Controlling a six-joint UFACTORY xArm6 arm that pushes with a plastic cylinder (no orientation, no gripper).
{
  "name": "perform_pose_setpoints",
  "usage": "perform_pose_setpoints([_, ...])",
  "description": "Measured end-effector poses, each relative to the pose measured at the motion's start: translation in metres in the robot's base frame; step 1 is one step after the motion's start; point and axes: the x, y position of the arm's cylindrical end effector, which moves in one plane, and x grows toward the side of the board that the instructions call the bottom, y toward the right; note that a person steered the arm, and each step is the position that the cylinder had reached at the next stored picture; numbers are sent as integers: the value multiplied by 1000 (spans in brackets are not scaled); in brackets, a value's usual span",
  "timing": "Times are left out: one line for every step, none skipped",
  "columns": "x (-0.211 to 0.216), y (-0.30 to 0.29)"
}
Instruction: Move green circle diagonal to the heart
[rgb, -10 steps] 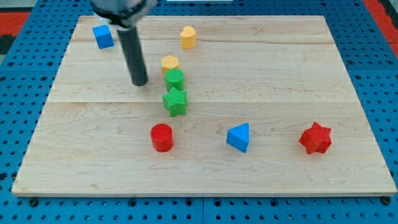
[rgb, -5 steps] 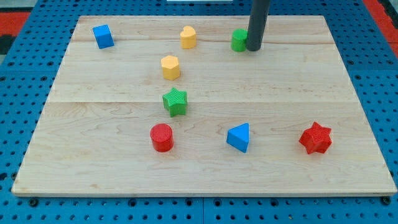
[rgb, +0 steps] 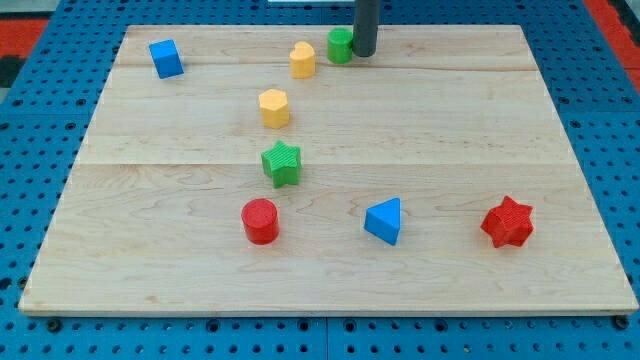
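Camera view first, so you've got the wooden bench (rgb: 560, 200) filling most of it, sitting on a blue pegboard. Starting nearest the view's bottom: you'll spot a red cylinder (rgb: 260, 221) left of centre, a blue triangle-ish block (rgb: 384, 221) to its right, and a red star (rgb: 507, 223) further out toward the view's right. All three sit well apart in a loose row.

Go up a bit and you hit the green star (rgb: 282, 163), just above the red cylinder. Above that is a yellow hexagon-looking block (rgb: 274, 107), near the star but not touching it.

Up at the view's top you get the blue cube (rgb: 166, 58) off on the left by itself. Then there's the yellow heart (rgb: 302, 60), and just to its right and slightly higher sits the green circle (rgb: 340, 45), close beside the heart; you can tell they don't touch.

As for the tool, it's only a dark rod, so there's nothing on it to open or close. My tip (rgb: 363, 54) is right up against the green circle's right side, looks like it's touching.
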Motion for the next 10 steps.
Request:
perform_pose_setpoints([6, 19])
perform_pose_setpoints([6, 20])
perform_pose_setpoints([6, 21])
perform_pose_setpoints([6, 23])
perform_pose_setpoints([20, 45])
perform_pose_setpoints([53, -9])
perform_pose_setpoints([56, -19])
perform_pose_setpoints([55, -24])
perform_pose_setpoints([53, -30])
perform_pose_setpoints([53, -30])
